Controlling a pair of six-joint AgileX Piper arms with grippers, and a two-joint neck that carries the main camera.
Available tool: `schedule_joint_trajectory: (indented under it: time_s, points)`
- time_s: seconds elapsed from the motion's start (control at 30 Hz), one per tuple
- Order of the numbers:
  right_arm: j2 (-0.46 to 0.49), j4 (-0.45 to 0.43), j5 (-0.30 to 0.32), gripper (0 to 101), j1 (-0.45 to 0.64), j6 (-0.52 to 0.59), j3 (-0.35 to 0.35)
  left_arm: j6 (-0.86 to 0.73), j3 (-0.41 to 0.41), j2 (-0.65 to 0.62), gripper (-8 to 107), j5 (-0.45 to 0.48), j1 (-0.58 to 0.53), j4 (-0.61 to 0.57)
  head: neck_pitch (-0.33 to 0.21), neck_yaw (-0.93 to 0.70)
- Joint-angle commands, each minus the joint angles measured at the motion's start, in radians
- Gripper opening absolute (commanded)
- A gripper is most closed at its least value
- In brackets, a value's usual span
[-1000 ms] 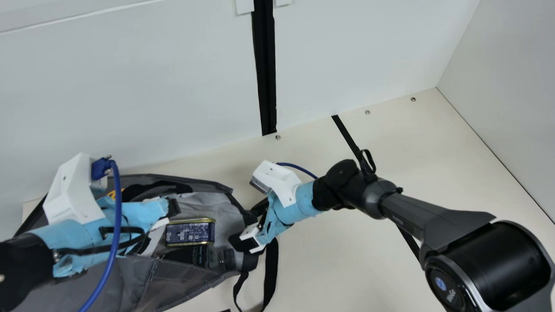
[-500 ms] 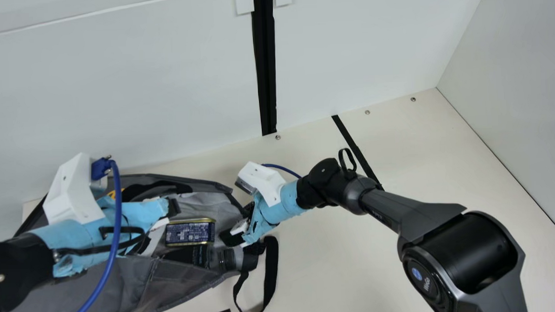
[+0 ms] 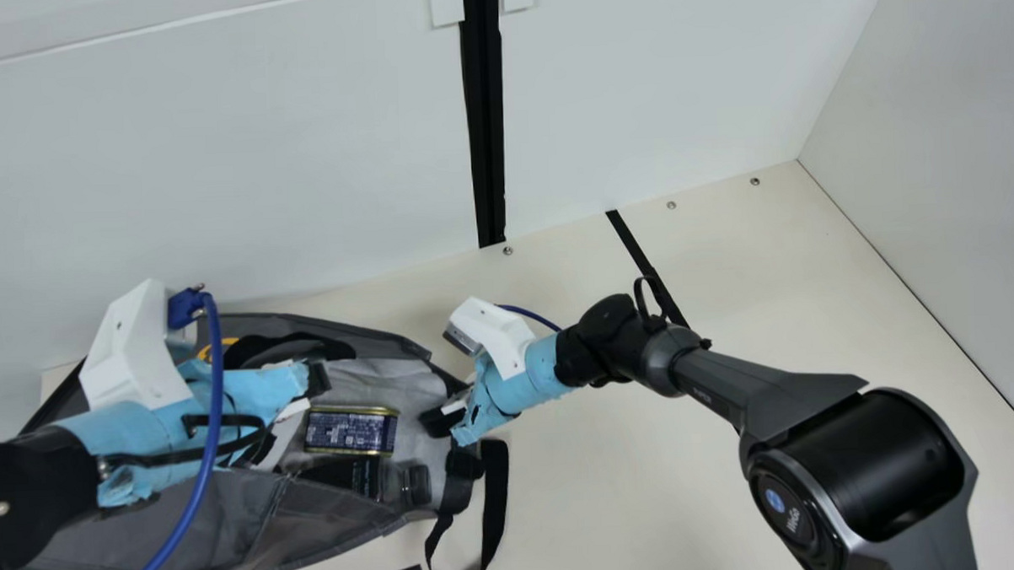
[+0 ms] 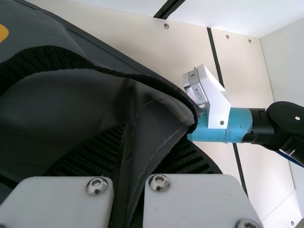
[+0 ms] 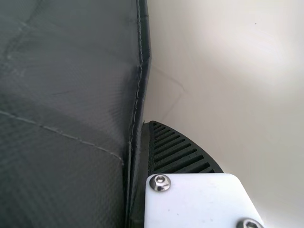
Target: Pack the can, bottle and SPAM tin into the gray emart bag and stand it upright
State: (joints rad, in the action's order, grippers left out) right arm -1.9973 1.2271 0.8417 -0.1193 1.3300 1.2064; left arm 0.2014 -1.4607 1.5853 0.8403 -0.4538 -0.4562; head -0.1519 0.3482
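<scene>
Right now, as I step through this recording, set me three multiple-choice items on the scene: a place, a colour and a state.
1. Where is the SPAM tin?
A. On the bare table
B. Inside the gray bag
C. Against the wall

2. What colour is the tin's rim?
A. Red
B. Green
C. Gold

3. What is between the fingers of the left gripper?
A. Bag fabric
B. The SPAM tin
C. Nothing

1: B, the tin lies in the bag's mouth, beside the bottle.
2: C, a gold edge borders its dark blue print.
3: A, gray cloth runs between them in the left wrist view.
</scene>
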Motion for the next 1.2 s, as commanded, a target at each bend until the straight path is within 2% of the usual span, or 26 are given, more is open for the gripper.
schedule_joint_trajectory:
  time_s: [0.0,0.4,0.43,0.63,1.17]
  points:
    - [0.009,0.018,0.005,0,0.008,0.005,-0.014,0.0,0.0,0.0,-8,0.0,0.0,0.0,-0.023,0.001]
    - [0.096,0.121,0.078,0,0.076,0.035,-0.109,0.0,0.0,0.0,-8,0.0,0.0,0.0,-0.023,0.001]
    - [0.105,0.128,0.084,0,0.082,0.037,-0.117,-0.002,0.027,-0.026,-8,-0.001,0.001,-0.001,-0.023,0.001]
    - [0.166,0.15,0.115,0,0.113,0.044,-0.161,-0.026,0.034,-0.032,-8,-0.019,0.005,-0.024,-0.023,0.001]
    - [0.378,0.2,0.217,0,0.202,0.021,-0.282,-0.146,-0.038,-0.023,-8,-0.008,0.027,-0.087,-0.023,0.001]
